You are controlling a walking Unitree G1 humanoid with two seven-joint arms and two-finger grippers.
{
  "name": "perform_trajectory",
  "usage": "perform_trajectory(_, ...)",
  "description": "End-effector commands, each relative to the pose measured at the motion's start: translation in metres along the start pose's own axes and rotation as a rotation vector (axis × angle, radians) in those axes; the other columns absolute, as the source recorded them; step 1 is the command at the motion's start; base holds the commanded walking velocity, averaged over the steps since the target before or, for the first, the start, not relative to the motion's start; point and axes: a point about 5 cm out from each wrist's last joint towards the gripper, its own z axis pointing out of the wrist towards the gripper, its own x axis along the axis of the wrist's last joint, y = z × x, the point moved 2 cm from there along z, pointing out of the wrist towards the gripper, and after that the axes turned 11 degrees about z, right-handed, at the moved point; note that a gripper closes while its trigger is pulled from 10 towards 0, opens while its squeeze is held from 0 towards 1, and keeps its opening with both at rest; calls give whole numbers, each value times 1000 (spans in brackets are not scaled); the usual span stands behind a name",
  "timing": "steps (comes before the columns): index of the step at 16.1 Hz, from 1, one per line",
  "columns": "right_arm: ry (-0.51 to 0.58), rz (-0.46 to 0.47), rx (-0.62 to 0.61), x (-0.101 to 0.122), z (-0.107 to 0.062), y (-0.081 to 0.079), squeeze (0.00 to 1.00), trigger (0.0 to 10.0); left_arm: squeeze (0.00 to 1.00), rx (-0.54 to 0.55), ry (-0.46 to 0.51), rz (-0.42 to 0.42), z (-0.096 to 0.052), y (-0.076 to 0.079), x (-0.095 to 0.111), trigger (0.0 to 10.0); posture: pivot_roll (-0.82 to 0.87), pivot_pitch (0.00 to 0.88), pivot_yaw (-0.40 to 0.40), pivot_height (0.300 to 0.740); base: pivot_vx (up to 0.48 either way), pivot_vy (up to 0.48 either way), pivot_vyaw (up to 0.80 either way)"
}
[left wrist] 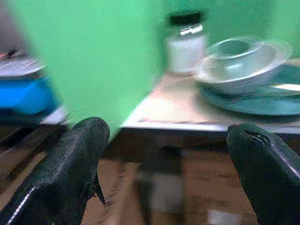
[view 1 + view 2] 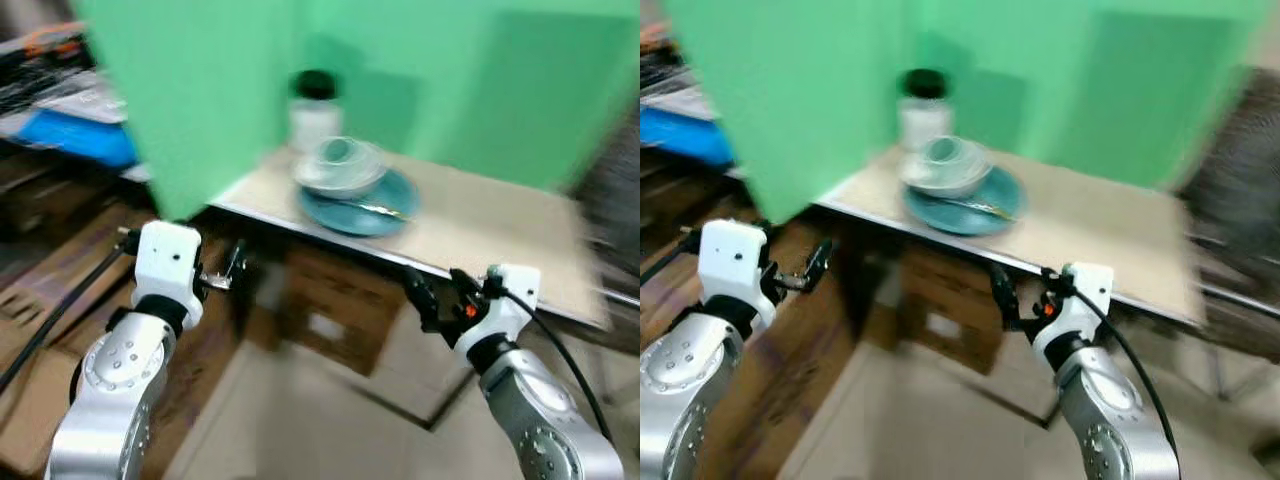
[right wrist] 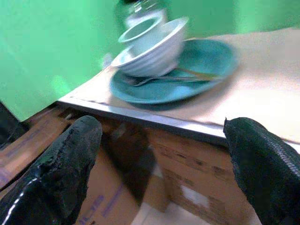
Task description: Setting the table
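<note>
Both claws wide, short of table edge.

On the tan desk sits a teal plate at its 9 o'clock side, with a black-lidded jar at 11 o'clock.

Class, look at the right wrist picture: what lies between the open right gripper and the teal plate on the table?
In the right wrist view, only the table's front edge separates the right gripper from the teal plate; nothing else intervenes.
</note>
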Motion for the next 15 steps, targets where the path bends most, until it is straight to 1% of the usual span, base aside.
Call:
perform_trajectory(1,10,-16,14,3,1,-4,0,10000,0,2,6,1,0,-2,2,10000,114,0,-62,740,345,0,0)
perform_trajectory(3,12,-30,14,3,1,-3,0,10000,0,-10,7,3,0,-1,1,10000,114,0,-60,740,345,0,0)
perform_trajectory(7,48,-26,16,10,0,-3,0,10000,0,-33,17,9,0,2,2,10000,113,0,-62,740,345,0,0)
perform_trajectory(8,70,-21,34,14,1,-5,0,10000,0,-40,19,10,0,3,2,10000,114,0,-64,740,341,0,-800)
perform_trajectory(15,97,-26,41,21,4,-4,0,10000,0,-74,15,5,0,9,0,10000,117,0,-71,740,341,0,0)
